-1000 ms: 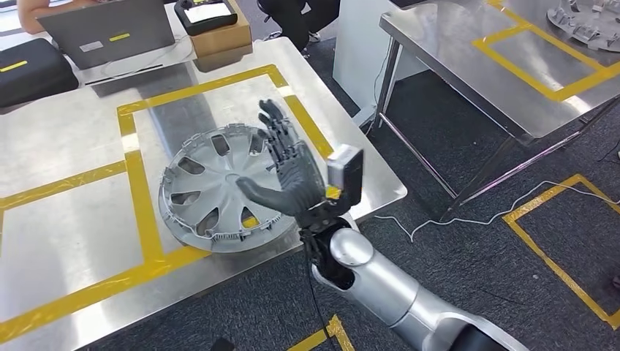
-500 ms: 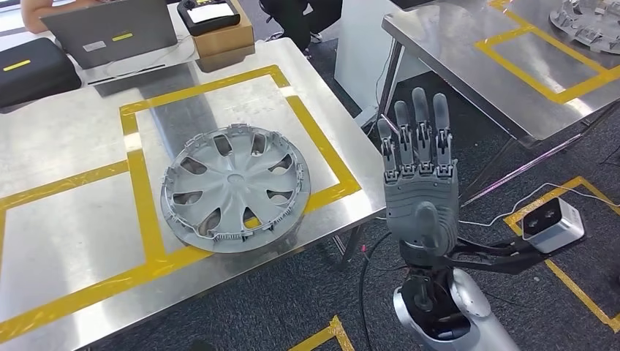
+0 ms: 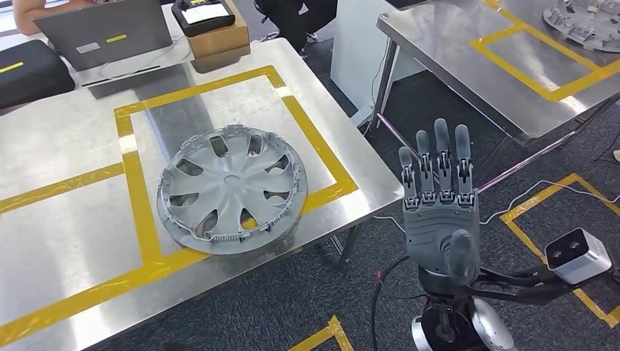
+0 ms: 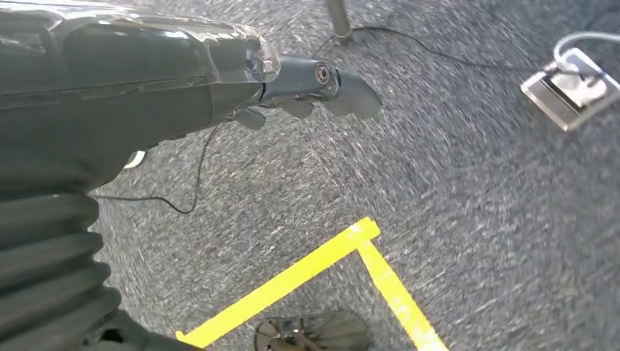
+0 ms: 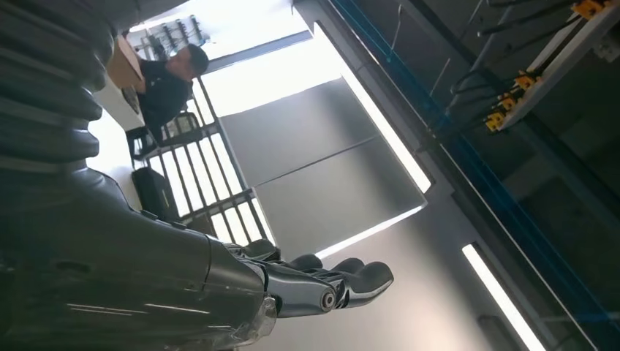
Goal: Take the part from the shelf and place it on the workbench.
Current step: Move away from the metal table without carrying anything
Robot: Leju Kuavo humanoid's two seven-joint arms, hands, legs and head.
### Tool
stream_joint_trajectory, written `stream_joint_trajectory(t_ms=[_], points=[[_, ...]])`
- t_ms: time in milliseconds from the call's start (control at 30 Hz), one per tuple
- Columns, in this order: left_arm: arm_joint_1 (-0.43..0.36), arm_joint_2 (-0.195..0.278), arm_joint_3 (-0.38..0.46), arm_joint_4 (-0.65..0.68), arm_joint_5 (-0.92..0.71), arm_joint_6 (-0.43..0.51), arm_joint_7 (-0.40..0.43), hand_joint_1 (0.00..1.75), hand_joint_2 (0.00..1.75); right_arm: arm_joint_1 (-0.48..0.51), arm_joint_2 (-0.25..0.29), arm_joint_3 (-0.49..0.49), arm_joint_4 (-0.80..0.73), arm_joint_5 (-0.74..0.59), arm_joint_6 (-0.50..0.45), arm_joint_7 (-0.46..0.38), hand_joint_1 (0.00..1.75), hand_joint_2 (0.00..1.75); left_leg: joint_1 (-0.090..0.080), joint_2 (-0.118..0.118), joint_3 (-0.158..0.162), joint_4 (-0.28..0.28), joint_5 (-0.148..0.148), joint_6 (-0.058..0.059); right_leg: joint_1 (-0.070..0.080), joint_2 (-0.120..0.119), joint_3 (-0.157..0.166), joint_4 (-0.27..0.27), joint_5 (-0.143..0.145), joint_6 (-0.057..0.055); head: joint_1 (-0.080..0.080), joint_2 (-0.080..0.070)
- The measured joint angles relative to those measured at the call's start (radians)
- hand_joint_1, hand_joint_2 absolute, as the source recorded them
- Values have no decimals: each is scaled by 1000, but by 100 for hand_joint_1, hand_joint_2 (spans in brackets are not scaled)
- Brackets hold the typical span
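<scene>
- I see the workbench (image 3: pixel 66 153), a steel table marked with yellow tape (image 3: pixel 142 212), filling the ten o'clock part of my head view.
- A second steel table (image 3: pixel 468 73) stands at one o'clock, well apart, with another grey part (image 3: pixel 585 18) at its far corner.
- The part, a grey wheel cover (image 3: pixel 230 189), lies flat on the workbench at about nine o'clock from the raised hand, overlapping the near tape line and close to the bench's near edge.
- My right hand (image 3: pixel 441 208) is upright over the carpet at five o'clock, off the bench edge, fingers straight and side by side, holding nothing.
- My left hand (image 4: pixel 314 84) hangs over the carpet in the wrist view; its fingers reach out with nothing in them, though I cannot tell how far apart they are.
- A laptop (image 3: pixel 102 33) and a cardboard box (image 3: pixel 219 36) sit at the workbench's far edge, around eleven o'clock.
</scene>
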Motion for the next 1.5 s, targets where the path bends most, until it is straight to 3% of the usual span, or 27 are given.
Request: stream_joint_trajectory(t_ms=[267,433,500,567,600,633,667,733,800,933,967,1033,1100,1133,1167,1200,1267,1333,1433,1467,1500], points=[[-7,28,60,0,-2,-13,41,0,0,39,0,-6,25,-27,11,-9,0,0,-8,5,0,3,-4,8,-7,2,0,-2,3,8,-2,0],[-5,38,76,0,-29,-24,76,0,0,48,-2,-12,34,-28,13,-14,0,0,-10,7,2,-1,5,27,-13,5,0,4,-4,23,-4,0],[-4,40,80,0,-36,-28,84,0,0,49,-5,-14,35,-25,12,-14,0,0,-5,10,4,-8,11,34,-13,6,-22,67,-54,26,3,0],[-1,41,81,1,-38,-29,87,0,0,54,-8,-17,38,-23,11,-13,0,0,-8,11,3,-8,13,37,-13,6,-70,194,-124,27,12,0],[1,42,82,1,-38,-30,88,0,0,57,-9,-20,41,-23,10,-13,0,0,-10,12,2,-8,13,37,-13,6,-88,246,-143,27,15,0],[2,42,82,2,-39,-30,89,0,0,60,-9,-23,44,-23,10,-12,0,44,-12,12,1,-8,14,38,-13,6,-95,270,-144,26,18,0],[3,43,84,2,-39,-31,90,0,0,61,-9,-26,46,-22,9,-12,0,87,-13,12,1,-8,15,37,-12,6,-85,258,-125,23,21,0],[3,43,85,2,-43,-38,94,0,0,62,-9,-29,49,-19,9,-12,0,175,-16,10,2,-7,17,35,-9,6,-22,140,-62,10,26,0],[3,43,86,2,-50,-47,100,0,0,61,-9,-30,50,-15,9,-12,0,175,-18,9,-2,-7,22,27,-3,6,36,27,-27,-4,26,0],[4,43,86,2,-68,-53,108,0,0,59,-9,-31,51,-7,11,-13,0,175,-13,9,-11,-2,26,2,4,4,43,-13,-11,-21,24,0],[5,42,86,2,-74,-52,111,0,0,58,-9,-31,51,-5,11,-13,0,175,-12,8,-19,15,6,-2,2,2,39,-19,-3,-28,22,0],[5,41,85,3,-86,-49,116,0,0,57,-8,-31,51,-3,12,-13,0,175,-7,2,-53,104,-73,-11,0,-3,26,-25,13,-37,10,0],[6,41,85,3,-94,-46,121,0,0,58,-8,-31,53,-1,12,-14,0,175,-1,0,-89,224,-144,-21,0,-3,6,-24,26,-38,-3,0],[6,41,85,3,-97,-44,125,0,0,58,-8,-31,54,0,13,-14,0,175,2,0,-91,255,-151,-26,-1,-3,-4,-22,33,-35,-7,0],[7,42,85,3,-101,-42,128,0,0,58,-8,-31,56,1,13,-14,0,175,5,0,-76,250,-138,-30,-3,-3,-15,-19,38,-32,-9,0],[7,42,85,3,-105,-41,130,0,0,57,-8,-31,57,2,13,-14,0,175,9,1,-43,208,-110,-36,-7,-3,-25,-13,43,-27,-10,0],[6,41,85,3,-110,-40,132,0,0,56,-8,-31,58,3,13,-14,0,175,17,1,44,76,-67,-47,-12,-2,-46,5,48,-15,-14,0],[6,39,85,3,-112,-40,133,0,0,55,-8,-31,58,4,14,-13,0,175,18,-4,83,5,-61,-43,-12,0,-59,20,54,-1,-17,0],[7,39,85,3,-114,-38,134,0,0,55,-7,-31,58,4,16,-13,0,175,13,-6,67,7,-53,-14,-15,3,-66,23,64,17,-9,0],[6,39,85,3,-116,-37,134,0,0,56,-7,-31,58,4,16,-13,0,175,11,-5,60,7,-45,-3,-17,3,-72,35,47,21,-5,0],[6,40,85,3,-117,-36,135,0,0,57,-6,-31,59,4,16,-13,0,175,10,-4,51,7,-36,8,-17,3,-82,66,12,23,-1,0]])
